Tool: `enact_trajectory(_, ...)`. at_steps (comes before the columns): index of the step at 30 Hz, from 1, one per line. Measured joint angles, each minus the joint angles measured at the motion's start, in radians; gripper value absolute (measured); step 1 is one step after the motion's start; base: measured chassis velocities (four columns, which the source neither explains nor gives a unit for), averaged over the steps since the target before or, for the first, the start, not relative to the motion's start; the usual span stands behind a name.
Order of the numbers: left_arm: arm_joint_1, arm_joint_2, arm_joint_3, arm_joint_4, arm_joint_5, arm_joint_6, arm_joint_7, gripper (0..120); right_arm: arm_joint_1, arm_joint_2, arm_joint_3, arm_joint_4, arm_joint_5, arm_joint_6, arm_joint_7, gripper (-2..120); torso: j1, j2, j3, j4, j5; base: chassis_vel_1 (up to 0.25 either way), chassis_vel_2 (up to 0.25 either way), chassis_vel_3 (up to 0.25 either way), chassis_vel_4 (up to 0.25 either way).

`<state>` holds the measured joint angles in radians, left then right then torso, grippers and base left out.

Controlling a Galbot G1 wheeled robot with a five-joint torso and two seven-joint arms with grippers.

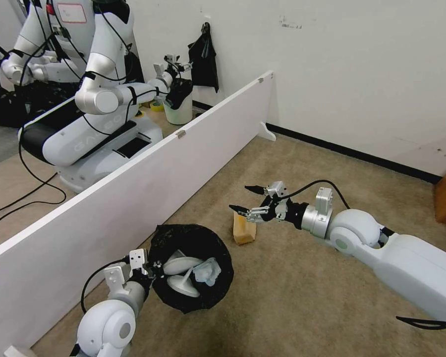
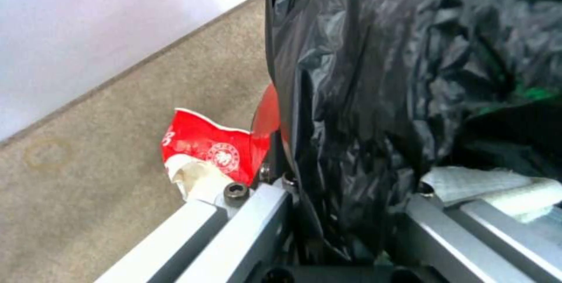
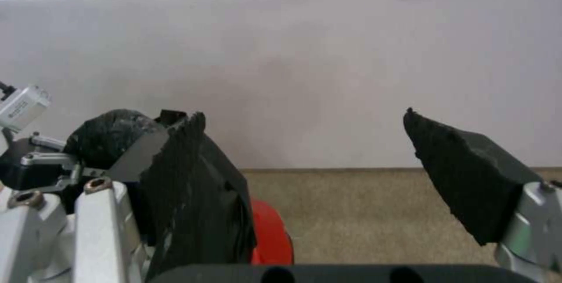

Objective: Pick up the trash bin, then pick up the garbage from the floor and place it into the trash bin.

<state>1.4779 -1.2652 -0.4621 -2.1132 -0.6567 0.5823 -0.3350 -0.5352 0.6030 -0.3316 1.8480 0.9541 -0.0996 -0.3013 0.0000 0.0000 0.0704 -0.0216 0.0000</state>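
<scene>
- The right pincer (image 1: pixel 243 198) hangs spread just above the tan paper bag (image 1: pixel 244 229), which stands upright on the carpet (image 1: pixel 307 297) a little way from the trash bin (image 1: pixel 193 267); nothing sits between its black pads (image 3: pixel 468 177).
- The step in hand looks like the pick of that bag. As I judge it, the pincer should come straight down so one pad passes each broad face, then squeeze near the top edge, because thin paper will crumple and may slip if caught by a corner.
- A gentle squeeze should do; the bag looks light and could tip if a pad nudges it first.
- The left pincer (image 1: pixel 151 270) is pinching the rim of the trash bin, black liner (image 2: pixel 375 98) folded between its fingers, and holds the bin by the white partition (image 1: pixel 134 198).
- Inside the bin lie white slippers (image 1: pixel 181 277) and a light blue cloth (image 1: pixel 207 271).
- A red-white paper cup (image 2: pixel 205 151) lies on the carpet just beside the bin's red wall (image 2: pixel 268 116), so it remains to be collected.
- The carry across to the bin's mouth is short; lifting clear of the rim would avoid snagging the liner.
</scene>
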Motion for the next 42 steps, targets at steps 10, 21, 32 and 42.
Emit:
enact_trajectory(10, 0.047, -0.012, -0.006, -0.047, 0.064, -0.010, 0.014, 0, -0.001, -0.034, -0.003, 0.029, -0.008, -0.003, -0.014, 88, 0.000, 0.000, 0.000, 0.0000, 0.0002, 0.000, 0.000, 0.000, 0.000)
enact_trajectory(21, 0.065, -0.043, 0.012, -0.077, 0.099, -0.018, 0.024, 0, -0.010, -0.072, 0.002, 0.054, -0.004, -0.004, -0.016, 88, 0.000, 0.000, 0.000, 0.0000, 0.0000, 0.000, 0.000, 0.000, 0.000)
enact_trajectory(32, 0.139, -0.063, -0.048, -0.094, 0.140, -0.041, 0.014, 0, -0.033, -0.062, 0.003, 0.027, -0.017, -0.015, -0.008, 88, 0.000, 0.000, 0.000, 0.0000, 0.0000, 0.000, 0.000, 0.000, 0.000)
enact_trajectory(42, 0.218, -0.133, -0.094, -0.097, 0.202, -0.084, 0.038, 0, -0.029, -0.026, -0.010, -0.005, -0.025, -0.029, -0.002, 88, 0.000, 0.000, 0.000, 0.0001, 0.0000, 0.000, 0.000, 0.000, 0.000)
